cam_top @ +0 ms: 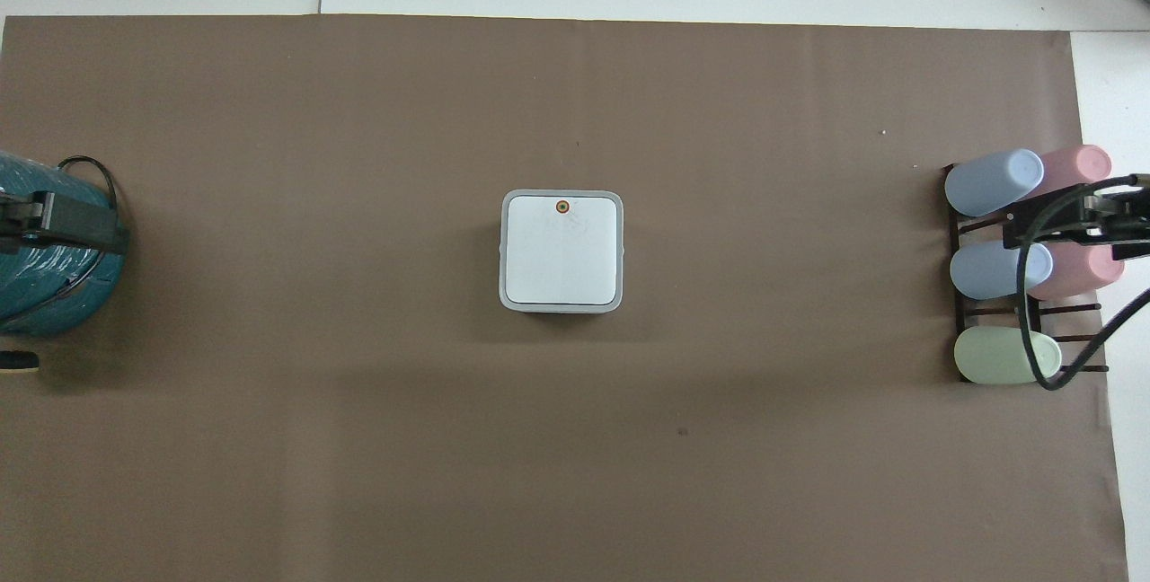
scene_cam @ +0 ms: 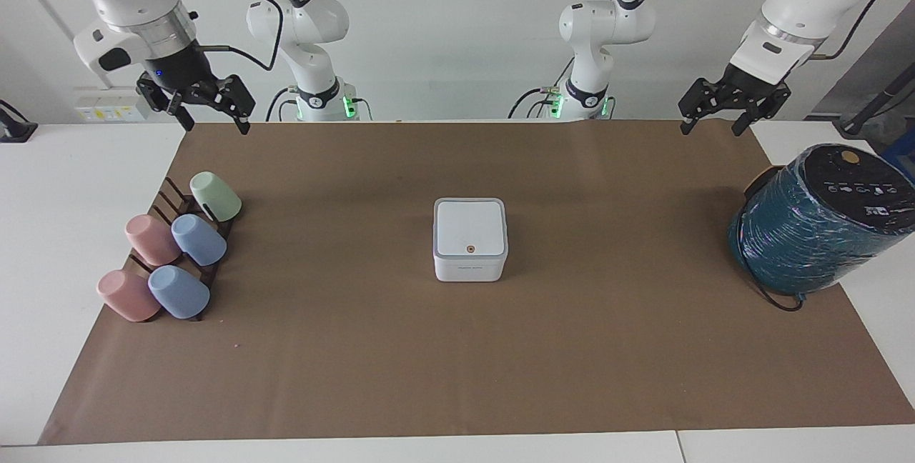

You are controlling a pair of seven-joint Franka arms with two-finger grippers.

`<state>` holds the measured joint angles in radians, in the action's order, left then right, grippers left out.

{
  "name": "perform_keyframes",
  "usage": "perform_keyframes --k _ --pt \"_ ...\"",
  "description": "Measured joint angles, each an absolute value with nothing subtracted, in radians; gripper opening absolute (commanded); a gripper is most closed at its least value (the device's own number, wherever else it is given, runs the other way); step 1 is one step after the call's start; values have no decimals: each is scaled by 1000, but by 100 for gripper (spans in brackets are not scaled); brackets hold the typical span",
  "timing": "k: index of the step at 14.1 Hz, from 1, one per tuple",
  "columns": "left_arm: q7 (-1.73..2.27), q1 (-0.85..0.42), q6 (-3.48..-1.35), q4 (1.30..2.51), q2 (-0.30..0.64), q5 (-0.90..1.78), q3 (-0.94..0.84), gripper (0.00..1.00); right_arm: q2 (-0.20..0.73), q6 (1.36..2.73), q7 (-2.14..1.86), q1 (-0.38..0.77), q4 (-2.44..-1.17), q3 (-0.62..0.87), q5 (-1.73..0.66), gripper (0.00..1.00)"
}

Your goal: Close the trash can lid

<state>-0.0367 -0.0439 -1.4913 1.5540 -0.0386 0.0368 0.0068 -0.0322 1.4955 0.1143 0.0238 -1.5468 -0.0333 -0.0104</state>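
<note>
The trash can (scene_cam: 470, 261) is a small white cube in the middle of the brown mat; it also shows in the overhead view (cam_top: 561, 251). Its lid (scene_cam: 470, 227) lies flat and shut on top, orange dot up, as the overhead view (cam_top: 561, 245) also shows. My left gripper (scene_cam: 711, 127) is open and empty, raised over the teal cylinder at the left arm's end, well away from the can; it shows at the overhead view's edge (cam_top: 81, 223). My right gripper (scene_cam: 214, 123) is open and empty, raised over the right arm's end of the mat, waiting.
A big teal wrapped cylinder (scene_cam: 815, 223) with a black top lies at the left arm's end. A dark rack (scene_cam: 168, 195) with several pastel cups (scene_cam: 199, 240) stands at the right arm's end. The brown mat (scene_cam: 457, 363) covers the table.
</note>
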Motion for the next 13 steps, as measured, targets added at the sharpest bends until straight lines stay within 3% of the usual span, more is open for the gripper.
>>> perform_keyframes --k 13 --pt "-73 -46 -1436 1489 -27 12 0 100 -32 1495 114 24 -1547 -33 -10 100"
